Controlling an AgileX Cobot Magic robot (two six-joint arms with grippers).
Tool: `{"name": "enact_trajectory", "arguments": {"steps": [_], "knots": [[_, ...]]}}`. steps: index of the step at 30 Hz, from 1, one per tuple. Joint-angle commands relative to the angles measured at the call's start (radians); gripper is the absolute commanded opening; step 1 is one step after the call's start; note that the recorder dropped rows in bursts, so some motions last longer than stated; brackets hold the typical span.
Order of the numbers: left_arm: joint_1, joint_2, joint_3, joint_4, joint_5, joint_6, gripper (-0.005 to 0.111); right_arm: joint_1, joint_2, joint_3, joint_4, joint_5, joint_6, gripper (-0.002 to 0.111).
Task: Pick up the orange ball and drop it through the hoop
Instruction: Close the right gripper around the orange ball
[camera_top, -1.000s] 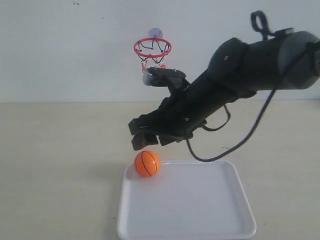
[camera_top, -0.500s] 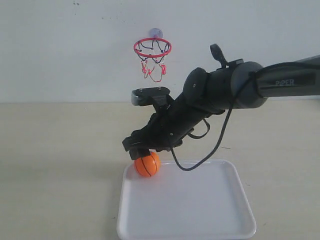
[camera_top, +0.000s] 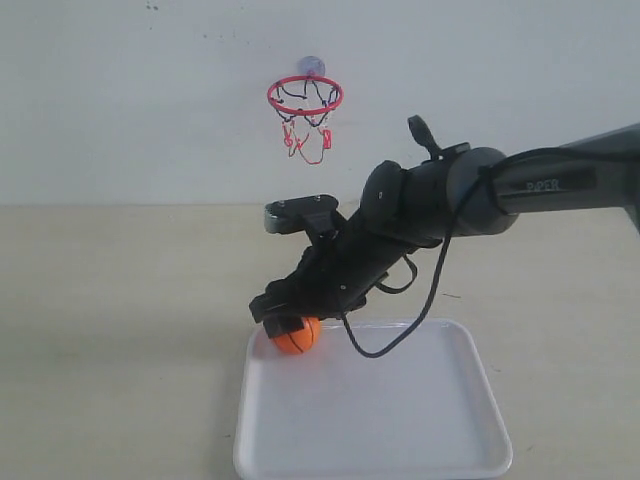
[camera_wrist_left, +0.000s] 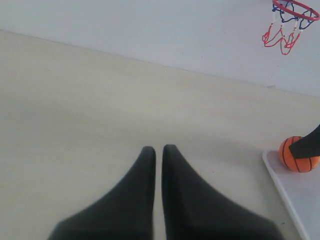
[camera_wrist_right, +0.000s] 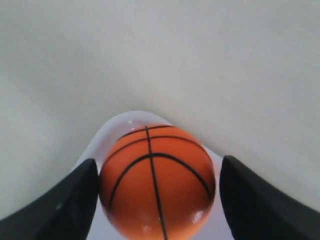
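At the near side of the table, in the exterior view, your white tray (camera_top: 400, 420) is lying flat, and the orange ball (camera_top: 298, 340) is sitting in the tray's far left corner. Your right gripper (camera_top: 285, 326) is reaching down over the ball from the right, covering its top. The hoop (camera_top: 305, 97) is hanging on the wall above the table's far edge.

In the left wrist view, your left gripper (camera_wrist_left: 158, 149) is hovering over bare table (camera_wrist_left: 75, 100) with its fingers drawn narrow, only a thin slit between them. The ball (camera_wrist_left: 292, 159) is showing at the tray's (camera_wrist_left: 295, 200) corner, with the hoop (camera_wrist_left: 295, 7) on the wall beyond.

In the right wrist view, the right gripper (camera_wrist_right: 157, 172) is straddling the ball (camera_wrist_right: 157, 190). Its fingers (camera_wrist_right: 60, 205) are spread about the ball's width and hugging both sides. You cannot tell whether they are actually squeezing it.
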Motion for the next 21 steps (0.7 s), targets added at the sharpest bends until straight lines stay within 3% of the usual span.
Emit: {"name": "enact_trajectory", "arguments": {"steps": [1, 21], "knots": [[0.003, -0.003, 0.004, 0.001, -0.004, -0.006, 0.004, 0.001, 0.001, -0.007, -0.006, 0.003, -0.008, 0.065], [0.003, -0.003, 0.004, 0.001, -0.004, -0.006, 0.004, 0.001, 0.028, -0.007, -0.012, 0.024, 0.013, 0.062]]}}
